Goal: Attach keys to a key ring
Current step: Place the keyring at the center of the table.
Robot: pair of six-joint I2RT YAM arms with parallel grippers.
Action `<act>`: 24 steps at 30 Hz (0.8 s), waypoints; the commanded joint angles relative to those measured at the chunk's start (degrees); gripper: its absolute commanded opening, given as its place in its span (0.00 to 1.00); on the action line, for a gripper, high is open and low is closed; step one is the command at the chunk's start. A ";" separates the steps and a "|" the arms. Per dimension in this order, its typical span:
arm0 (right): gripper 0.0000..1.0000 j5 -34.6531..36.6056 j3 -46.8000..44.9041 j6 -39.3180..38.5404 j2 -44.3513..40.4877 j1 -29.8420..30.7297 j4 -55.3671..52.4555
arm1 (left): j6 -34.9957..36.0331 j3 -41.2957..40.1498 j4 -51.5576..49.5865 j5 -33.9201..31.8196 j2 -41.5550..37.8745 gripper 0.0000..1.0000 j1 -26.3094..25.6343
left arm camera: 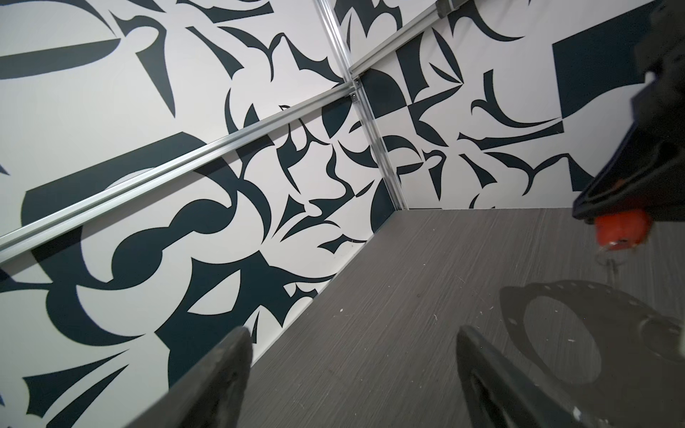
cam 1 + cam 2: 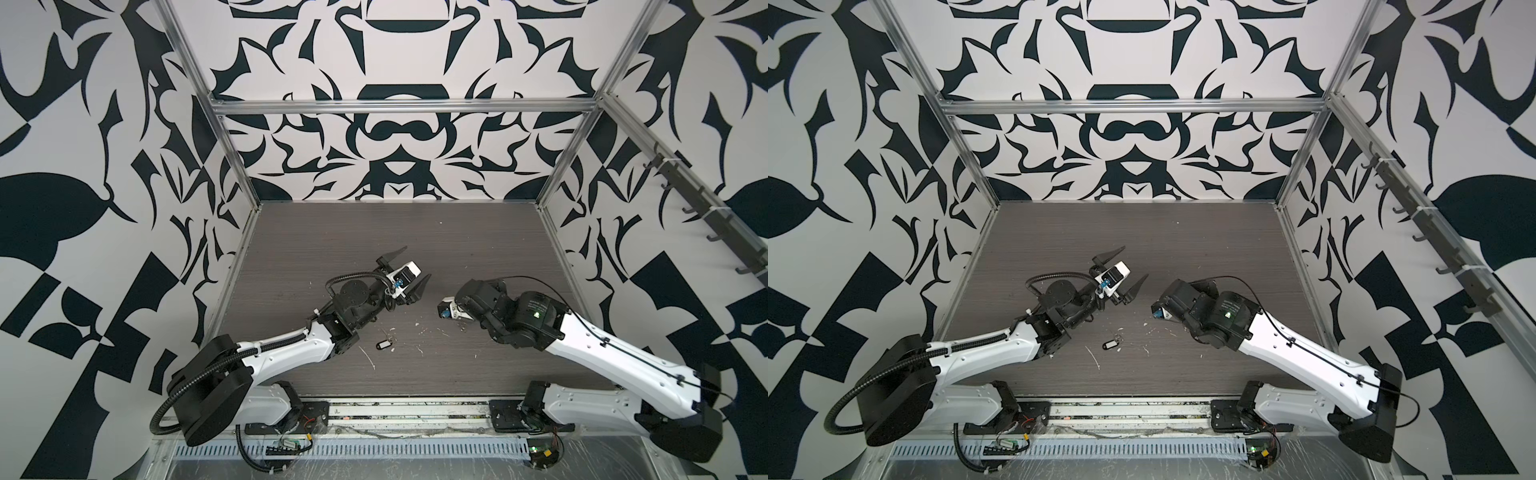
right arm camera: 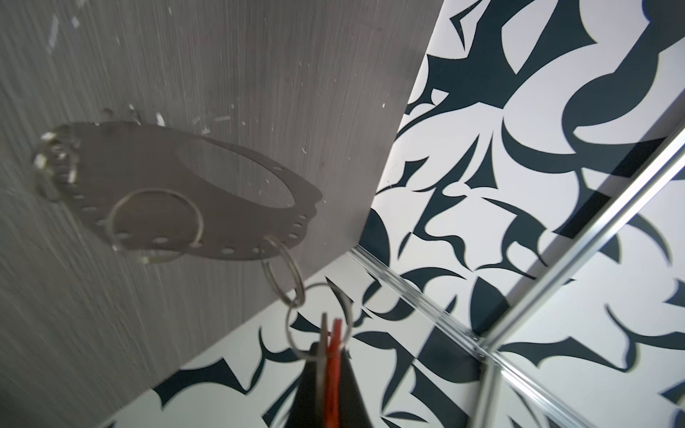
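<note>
Two bunches — left pincer (image 2: 416, 262) released | right pincer (image 3: 328, 346) grasping red-tagged keys (image 3: 336, 335), key ring (image 3: 122, 163) dangling | black-tagged keys (image 2: 383, 344) among scraps (image 2: 368, 357)

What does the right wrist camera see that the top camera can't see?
Only the right wrist view: the grey key ring, chained by small split rings to the red-orange tag, which the right claw pinches. Only a top view: the black tag with its keys lying on the table, and the left claw wide open, holding nothing. Both: the table, white scraps and black-and-white walls.
</note>
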 commanded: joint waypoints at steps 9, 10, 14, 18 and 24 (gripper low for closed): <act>0.00 22.42 0.31 -22.06 2.39 1.69 3.91 | -3.52 -2.20 4.88 0.88 -2.98 0.90 2.38; 0.00 22.37 0.47 -22.40 2.44 1.78 4.25 | -3.57 -2.24 5.05 0.73 -3.10 0.90 2.44; 0.00 22.67 0.92 -22.78 3.14 1.91 4.20 | -3.95 -2.64 4.92 1.25 -3.89 0.90 2.62; 0.00 22.78 0.39 -22.79 3.25 2.05 4.54 | -4.06 -3.01 5.10 1.43 -4.34 0.90 2.71; 0.00 22.59 -0.72 -23.16 2.58 2.13 6.69 | -4.31 -3.47 5.31 2.09 -4.53 0.91 2.75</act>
